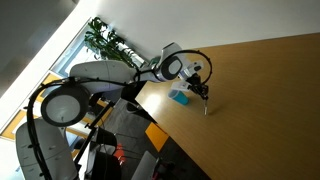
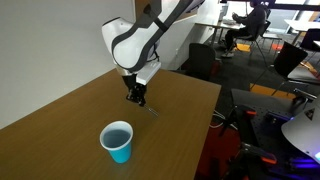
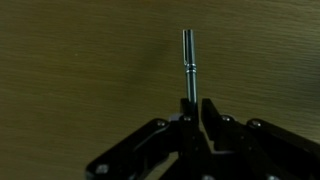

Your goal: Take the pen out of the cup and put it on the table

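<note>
My gripper (image 3: 194, 108) is opening around the pen (image 3: 188, 60), a thin shiny silver stick that juts out past the fingertips over the wooden table (image 3: 60, 60). In both exterior views the gripper (image 2: 135, 97) (image 1: 200, 90) is low over the table (image 2: 60, 120) (image 1: 270, 110), and the pen (image 2: 150, 109) (image 1: 205, 105) slants down from it to the tabletop or close above it. The light-blue cup (image 2: 118, 141) (image 1: 180, 96) stands upright beside the gripper and looks empty.
The table's edge (image 2: 205, 130) runs some way from the gripper. Beyond it are office chairs (image 2: 290, 60) and equipment on the floor. A potted plant (image 1: 105, 40) stands by the window behind the arm's base (image 1: 60, 105).
</note>
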### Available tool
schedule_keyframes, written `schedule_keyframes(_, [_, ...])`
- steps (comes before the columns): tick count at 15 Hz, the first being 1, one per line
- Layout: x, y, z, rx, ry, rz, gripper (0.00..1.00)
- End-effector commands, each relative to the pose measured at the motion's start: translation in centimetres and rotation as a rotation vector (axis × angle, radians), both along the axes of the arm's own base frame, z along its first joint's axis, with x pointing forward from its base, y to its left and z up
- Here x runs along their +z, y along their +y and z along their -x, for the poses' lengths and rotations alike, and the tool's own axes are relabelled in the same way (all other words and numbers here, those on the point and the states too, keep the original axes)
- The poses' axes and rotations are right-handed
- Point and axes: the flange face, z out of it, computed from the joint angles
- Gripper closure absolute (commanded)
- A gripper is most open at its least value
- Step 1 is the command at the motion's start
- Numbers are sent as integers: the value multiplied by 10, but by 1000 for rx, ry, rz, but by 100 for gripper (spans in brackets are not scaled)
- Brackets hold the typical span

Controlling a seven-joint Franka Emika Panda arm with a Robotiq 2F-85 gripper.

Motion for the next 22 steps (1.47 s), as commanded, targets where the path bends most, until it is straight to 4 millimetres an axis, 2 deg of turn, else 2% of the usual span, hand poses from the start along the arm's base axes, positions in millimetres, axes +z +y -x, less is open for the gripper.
schedule_keyframes(1, [9,4,-6,-20,10,-18,49])
schedule_keyframes(4, [30,16,3,9,-20,-12,25])
schedule_keyframes(7, [63,34,18,54,-76,6,4])
schedule_keyframes(8, [73,39,23,70,-98,12,1])
schedule_keyframes(13, [130,65,57,159,-236,61,0])
schedule_keyframes(16, [152,75,74,183,-301,85,0])
schedule_keyframes(19, [165,79,87,186,-352,95,0])
schedule_keyframes(20, [155,78,69,198,-312,87,0])
schedule_keyframes(22, [160,78,77,195,-324,87,0])
